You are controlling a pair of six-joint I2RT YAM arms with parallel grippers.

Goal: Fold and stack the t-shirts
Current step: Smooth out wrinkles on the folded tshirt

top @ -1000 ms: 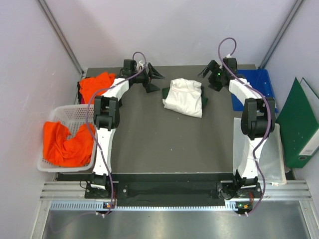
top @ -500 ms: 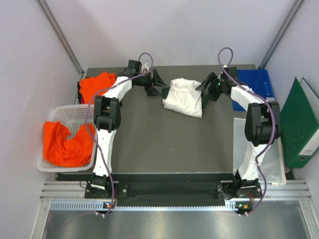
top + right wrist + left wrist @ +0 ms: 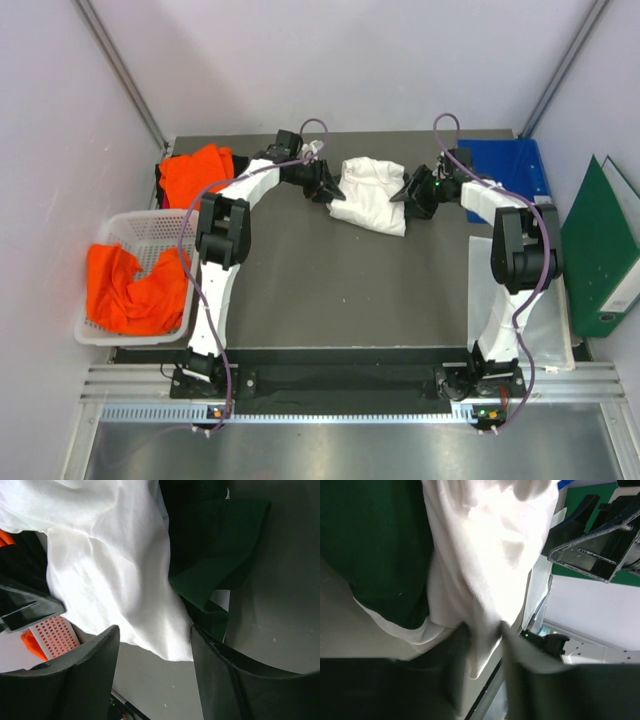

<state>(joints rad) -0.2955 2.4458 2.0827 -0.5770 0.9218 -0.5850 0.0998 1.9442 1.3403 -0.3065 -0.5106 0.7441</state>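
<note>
1. Left wrist view: the left claw [image 3: 482, 630] has its two dark fingers drawn fairly close, with a fold of white cloth hanging between them; blur hides whether they actually pinch it, so I cannot tell
2. The right claw [image 3: 152, 630] stands wide apart and holds nothing; its fingers straddle the edge of the same cloth, where the white meets a dark green sleeve
3. That cloth is the soft white-fronted t-shirt with dark green sleeves [image 3: 372, 195], which lies bunched on the far middle of the dark grey table [image 3: 330, 290] with one claw at each side
4. From above, its long axis slants from far-left to near-right; neck and hem cannot be told apart in the bundle, so which way it points is unclear
5. My judgement is that the task is partly done: this shirt is loosely gathered rather than folded flat, but an orange one already lies stacked on dark cloth at the table's far-left corner
6. Left to do: crumpled orange cloth [image 3: 130, 290] fills the white plastic mesh basket [image 3: 135, 222] at the left edge, all of it unfolded
</note>
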